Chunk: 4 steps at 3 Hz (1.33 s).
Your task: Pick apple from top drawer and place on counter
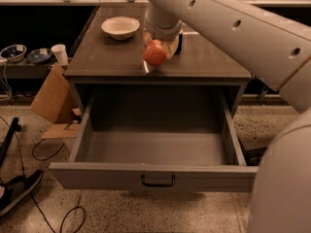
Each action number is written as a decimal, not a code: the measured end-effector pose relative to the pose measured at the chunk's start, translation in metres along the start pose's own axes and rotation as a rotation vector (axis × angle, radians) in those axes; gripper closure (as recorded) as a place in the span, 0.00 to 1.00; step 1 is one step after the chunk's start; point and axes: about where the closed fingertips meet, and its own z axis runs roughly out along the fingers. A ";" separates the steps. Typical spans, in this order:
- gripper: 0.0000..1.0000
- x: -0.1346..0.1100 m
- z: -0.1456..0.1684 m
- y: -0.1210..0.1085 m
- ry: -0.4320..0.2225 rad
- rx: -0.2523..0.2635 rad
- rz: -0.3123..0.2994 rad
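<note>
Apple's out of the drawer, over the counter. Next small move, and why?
Probably lower straight down and set it on the counter. The gripper holds the apple over the counter's front part, right of the white bowl; the top drawer is empty.

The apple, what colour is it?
The apple is red-orange, clearest in the camera view; the gripper holds it over the counter.
</note>
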 end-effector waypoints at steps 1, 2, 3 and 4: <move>1.00 0.002 0.013 -0.003 -0.004 -0.010 -0.003; 0.80 0.003 0.018 -0.002 -0.007 -0.018 -0.004; 0.48 0.004 0.019 -0.001 -0.007 -0.022 -0.003; 0.25 0.004 0.019 -0.001 -0.007 -0.022 -0.002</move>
